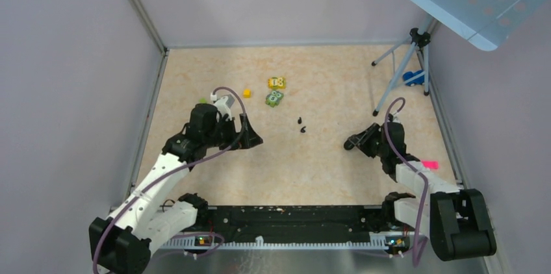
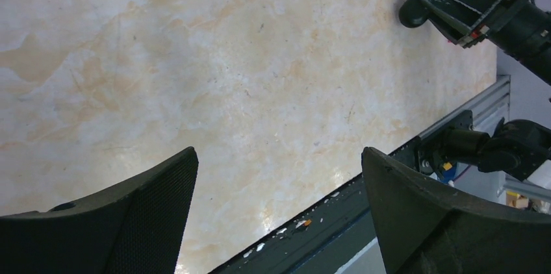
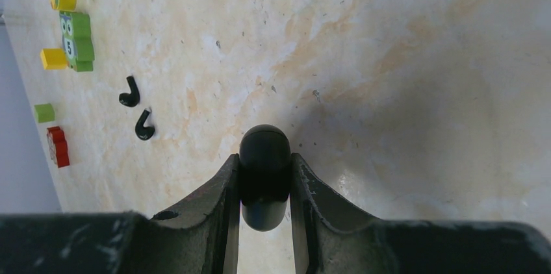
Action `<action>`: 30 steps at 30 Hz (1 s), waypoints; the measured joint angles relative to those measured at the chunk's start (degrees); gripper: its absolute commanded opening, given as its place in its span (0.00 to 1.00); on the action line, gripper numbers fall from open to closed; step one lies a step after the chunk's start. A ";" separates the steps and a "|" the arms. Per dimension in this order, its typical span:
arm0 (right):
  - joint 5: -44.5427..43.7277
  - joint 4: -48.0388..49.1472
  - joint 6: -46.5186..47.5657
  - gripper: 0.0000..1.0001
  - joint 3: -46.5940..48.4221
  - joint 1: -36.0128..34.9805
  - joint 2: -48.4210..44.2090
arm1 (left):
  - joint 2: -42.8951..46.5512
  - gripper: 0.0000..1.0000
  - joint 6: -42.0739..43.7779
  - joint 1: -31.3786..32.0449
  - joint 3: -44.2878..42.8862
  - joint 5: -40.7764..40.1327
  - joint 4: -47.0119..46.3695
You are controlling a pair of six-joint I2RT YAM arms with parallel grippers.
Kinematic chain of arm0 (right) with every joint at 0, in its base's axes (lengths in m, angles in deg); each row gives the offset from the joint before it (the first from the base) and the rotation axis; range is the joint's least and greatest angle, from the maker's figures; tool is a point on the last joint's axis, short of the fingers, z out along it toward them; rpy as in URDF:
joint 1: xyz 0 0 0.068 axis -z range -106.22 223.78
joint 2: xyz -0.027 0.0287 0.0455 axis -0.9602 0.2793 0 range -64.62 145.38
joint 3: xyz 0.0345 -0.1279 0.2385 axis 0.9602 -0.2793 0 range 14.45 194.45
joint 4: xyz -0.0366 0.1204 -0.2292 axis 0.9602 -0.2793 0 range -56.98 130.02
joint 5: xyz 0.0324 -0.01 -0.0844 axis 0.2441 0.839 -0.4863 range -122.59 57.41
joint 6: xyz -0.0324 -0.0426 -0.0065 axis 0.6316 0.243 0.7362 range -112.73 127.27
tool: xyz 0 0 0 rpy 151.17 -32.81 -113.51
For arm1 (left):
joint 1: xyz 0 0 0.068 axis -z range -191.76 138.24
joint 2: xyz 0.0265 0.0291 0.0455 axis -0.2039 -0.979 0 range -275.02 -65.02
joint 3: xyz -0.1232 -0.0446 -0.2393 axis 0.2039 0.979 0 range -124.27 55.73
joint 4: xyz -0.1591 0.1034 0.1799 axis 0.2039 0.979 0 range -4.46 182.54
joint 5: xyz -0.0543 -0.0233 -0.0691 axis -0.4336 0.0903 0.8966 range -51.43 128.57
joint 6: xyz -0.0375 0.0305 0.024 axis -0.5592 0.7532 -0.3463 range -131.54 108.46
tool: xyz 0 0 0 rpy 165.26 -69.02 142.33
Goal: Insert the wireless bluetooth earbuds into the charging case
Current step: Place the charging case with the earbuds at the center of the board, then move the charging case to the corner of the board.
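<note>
Right tool [image 3: 264, 165] clamps the charging case [image 3: 264, 147], earbuds [image 3: 130, 94] lying ahead to its left, while left tool [image 2: 279, 154] gapes wide above the surface [image 2: 195, 60].

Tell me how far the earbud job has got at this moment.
Done: the small black roundish charging case is clamped in the right hand, just above the table. In hand: nothing else; the left hand is open and empty. Left: both tiny black earbuds lie loose on the beige marbled table, neither one in the case.
</note>
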 measured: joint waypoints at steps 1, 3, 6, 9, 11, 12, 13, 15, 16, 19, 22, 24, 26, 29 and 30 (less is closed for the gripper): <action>-0.28 -0.37 0.09 0.09 0.00 0.15 -0.42 | 0.11 0.99 0.00 -0.02 -0.24 -0.79 0.76; -0.70 -0.85 0.42 0.15 -0.15 0.52 -1.29 | 0.20 0.99 0.02 -0.07 -1.40 -2.67 2.23; -1.01 -1.66 0.70 0.43 -0.55 0.76 -2.05 | 0.20 0.99 -0.02 -0.31 -4.20 -7.08 5.03; -1.31 -3.10 1.05 0.64 -0.72 0.79 -2.54 | 0.22 0.99 -0.33 -0.68 -6.75 -12.28 8.00; -1.62 -3.89 1.38 0.70 -0.66 0.83 -3.58 | 0.20 0.99 -0.76 -1.05 -7.87 -15.56 9.84; -1.77 -4.35 1.57 0.71 -0.66 0.83 -4.52 | 0.20 0.99 -1.09 -1.20 -8.26 -17.62 10.82; -2.38 -5.33 1.77 0.72 -0.66 0.85 -5.51 | 0.17 0.99 -1.31 -1.40 -8.35 -18.58 11.32; -3.23 -7.58 2.51 0.76 -0.61 0.90 -7.45 | 0.02 0.99 -2.08 -1.77 -8.52 -21.20 12.96; -3.69 -9.49 2.91 0.76 -0.28 0.90 -8.74 | -0.24 0.99 -2.80 -1.97 -8.63 -22.93 14.10; -5.14 -14.88 4.61 0.76 1.95 0.90 -12.68 | -1.53 0.99 -5.38 -2.56 -9.18 -27.52 17.22; -5.97 -18.60 6.49 0.77 5.57 0.90 -15.67 | -3.39 0.99 -9.75 -2.95 -9.86 -34.05 21.59; -6.03 -19.96 7.58 0.77 7.87 0.90 -16.92 | -4.90 0.99 -12.66 -3.13 -10.95 -39.45 24.81; -5.90 -20.98 8.50 0.77 9.55 0.90 -17.59 | -6.34 0.99 -15.34 -3.45 -12.07 -45.27 26.64; -5.38 -22.56 9.77 0.77 11.15 0.90 -18.14 | -7.96 0.99 -17.49 -5.60 -12.61 -50.05 26.82; -5.20 -23.17 10.14 0.77 11.37 0.90 -18.36 | -8.44 0.99 -17.86 -6.97 -12.61 -50.60 26.69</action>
